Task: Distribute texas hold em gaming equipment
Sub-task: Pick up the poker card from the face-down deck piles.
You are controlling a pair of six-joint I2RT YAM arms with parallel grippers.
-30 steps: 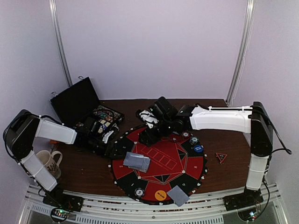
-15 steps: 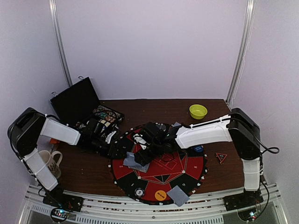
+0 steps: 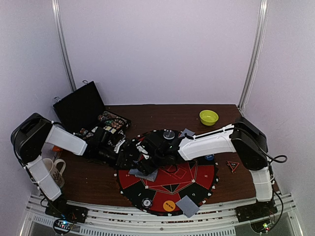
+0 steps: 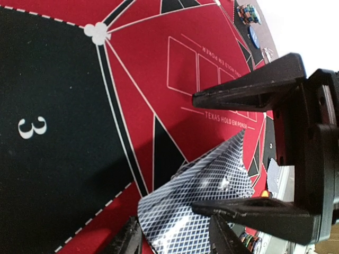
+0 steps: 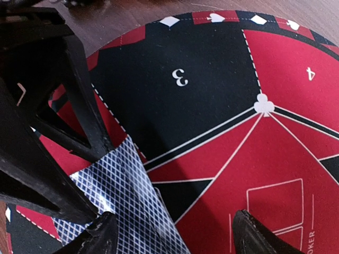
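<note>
A small pile of playing cards with grey-blue lattice backs lies on the left part of the round red-and-black mat. My left gripper comes in from the left and is shut on the pile's edges. The top card bows upward between the jaws of my left gripper. My right gripper hangs open over the same pile. In the right wrist view one fingertip rests on the bowed card, the other stands over red felt. A second card pile, an orange button and a chip stack lie at the mat's near edge.
An open black case with chips stands at the back left. A mug sits by the left arm. The lime-green bowl is at the back right, and a red triangle lies right of the mat. Chips and a blue button sit on the mat's right side.
My right arm swung from the mat's far side down to the left card pile. My left gripper slid right onto the mat and closed on the cards, bowing the top one.
</note>
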